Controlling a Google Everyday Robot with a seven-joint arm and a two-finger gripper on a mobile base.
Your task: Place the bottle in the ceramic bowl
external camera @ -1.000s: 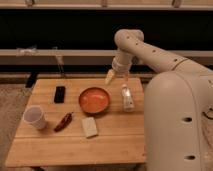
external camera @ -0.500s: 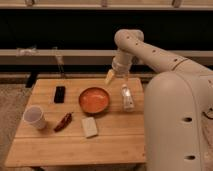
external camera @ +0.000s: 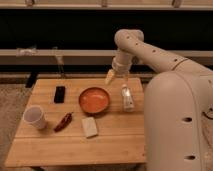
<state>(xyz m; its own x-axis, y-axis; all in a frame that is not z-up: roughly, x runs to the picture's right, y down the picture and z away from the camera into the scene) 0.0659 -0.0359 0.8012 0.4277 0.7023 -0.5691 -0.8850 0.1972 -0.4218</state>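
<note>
The bottle (external camera: 127, 98), small, clear and whitish, lies on the wooden table (external camera: 75, 140) just right of the ceramic bowl (external camera: 94, 100). The bowl is round and shallow, orange-red inside, and holds nothing. My gripper (external camera: 111, 76) hangs from the white arm above the table's far edge. It is up and behind the bowl's right side, above and left of the bottle, and apart from both. Its pale yellowish tip points down and left.
A white cup (external camera: 35, 117) stands at the left. A red chili pepper (external camera: 63, 121) and a flat pale block (external camera: 90, 126) lie in front of the bowl. A black phone-like object (external camera: 59, 94) lies at the far left. My white body (external camera: 175, 125) fills the right side.
</note>
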